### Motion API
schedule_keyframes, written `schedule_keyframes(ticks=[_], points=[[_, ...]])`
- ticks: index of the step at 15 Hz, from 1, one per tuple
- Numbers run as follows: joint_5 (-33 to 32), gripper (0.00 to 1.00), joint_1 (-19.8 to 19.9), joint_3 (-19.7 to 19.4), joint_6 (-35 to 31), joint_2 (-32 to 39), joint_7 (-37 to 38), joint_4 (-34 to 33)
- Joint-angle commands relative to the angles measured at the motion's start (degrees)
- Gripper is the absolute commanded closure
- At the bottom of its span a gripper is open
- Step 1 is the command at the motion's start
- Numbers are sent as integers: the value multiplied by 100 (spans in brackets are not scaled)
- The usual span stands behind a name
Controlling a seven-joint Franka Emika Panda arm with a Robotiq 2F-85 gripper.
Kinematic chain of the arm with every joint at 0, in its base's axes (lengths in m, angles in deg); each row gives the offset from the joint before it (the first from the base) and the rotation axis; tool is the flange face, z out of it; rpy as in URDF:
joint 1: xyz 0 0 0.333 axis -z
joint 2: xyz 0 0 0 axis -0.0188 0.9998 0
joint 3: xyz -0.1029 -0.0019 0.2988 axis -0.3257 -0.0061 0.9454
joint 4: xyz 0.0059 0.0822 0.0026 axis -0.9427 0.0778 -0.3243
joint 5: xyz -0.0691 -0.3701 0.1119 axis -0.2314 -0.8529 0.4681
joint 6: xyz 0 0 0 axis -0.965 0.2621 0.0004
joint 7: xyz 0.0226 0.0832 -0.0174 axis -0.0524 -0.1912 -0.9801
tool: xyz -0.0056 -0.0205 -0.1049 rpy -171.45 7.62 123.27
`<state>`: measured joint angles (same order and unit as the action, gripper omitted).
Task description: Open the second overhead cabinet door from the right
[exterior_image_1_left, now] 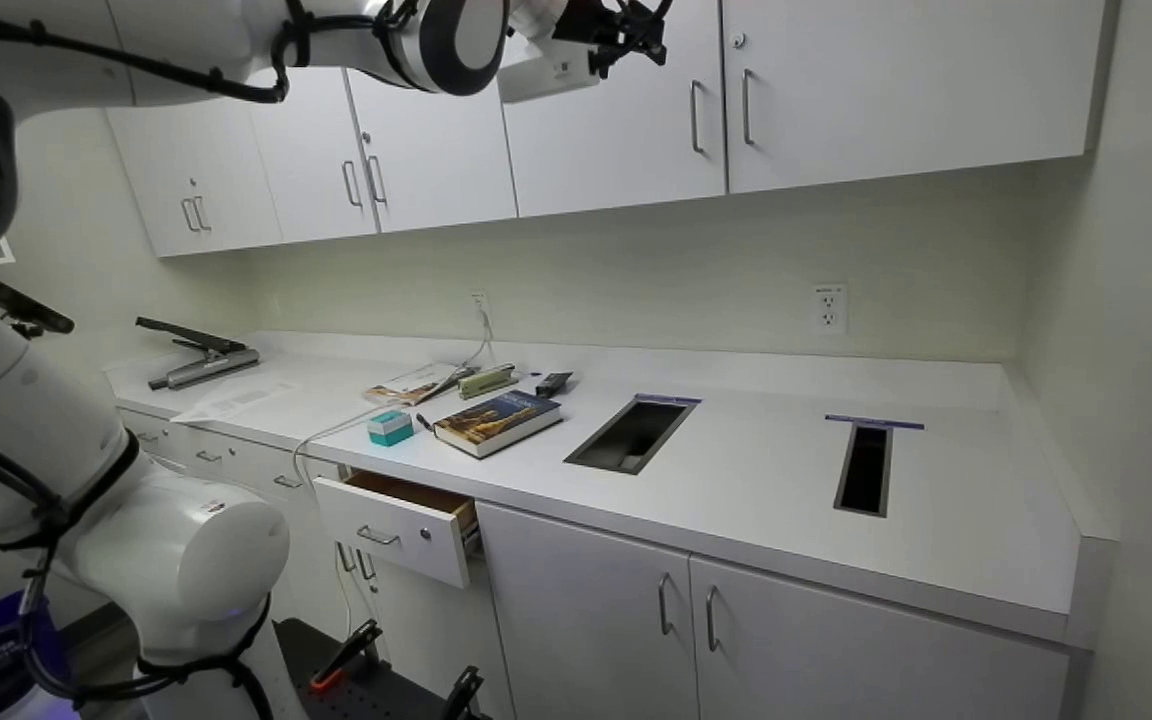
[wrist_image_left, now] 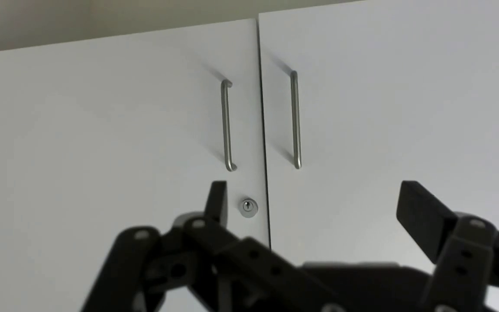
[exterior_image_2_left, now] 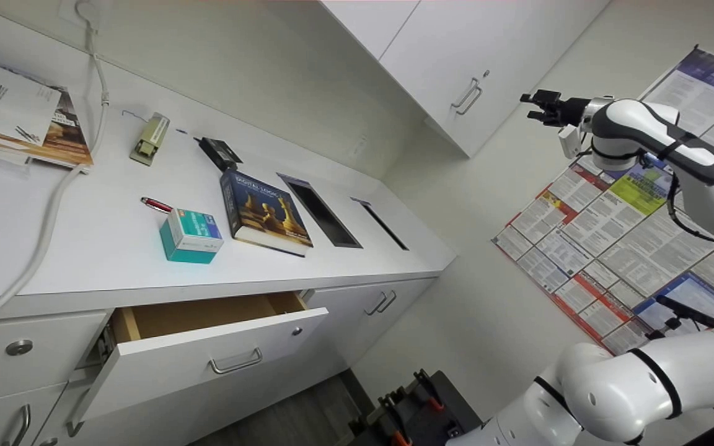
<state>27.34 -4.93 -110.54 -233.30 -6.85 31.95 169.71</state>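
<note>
The second overhead door from the right [exterior_image_1_left: 616, 150] is white and closed. Its vertical bar handle [exterior_image_1_left: 695, 117] is near its right edge, and the handle shows in an exterior view [exterior_image_2_left: 463, 91]. The wrist view is upside down, so there this door [wrist_image_left: 371, 108] is at the right with its handle [wrist_image_left: 296, 119]. The rightmost door's handle [wrist_image_left: 227, 125] and lock [wrist_image_left: 248, 206] are at the left. My gripper [wrist_image_left: 314, 195] is open and empty, its fingers spread wide in front of the doors. In both exterior views the gripper [exterior_image_1_left: 648, 32] [exterior_image_2_left: 530, 106] is apart from the handles.
The counter [exterior_image_1_left: 736, 380] below carries a book [exterior_image_1_left: 496, 422], a teal box [exterior_image_1_left: 390, 428], a stapler and cables. It has two rectangular cutouts. A drawer [exterior_image_2_left: 208, 365] below stands pulled out. The right wall holds posters [exterior_image_2_left: 617, 241]. More closed overhead doors are at the left.
</note>
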Motion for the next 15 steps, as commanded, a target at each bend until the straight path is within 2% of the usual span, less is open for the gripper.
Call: schedule_keyframes(ticks=[1, 2, 6, 10, 13, 15], points=[[421, 0, -120, -154, 91, 494, -290, -534], [375, 0, -346, -354, 133, 601, -286, -694], [955, 0, -1081, -1085, 362, 1269, -913, -1538], [2132, 0, -1841, -1951, 1024, 1869, -1967, -2394], [3048, 0, -1975, -2479, 1382, 2520, -2401, -3021], [3617, 0, -1846, -2714, 1672, 3008, -2555, -3394]])
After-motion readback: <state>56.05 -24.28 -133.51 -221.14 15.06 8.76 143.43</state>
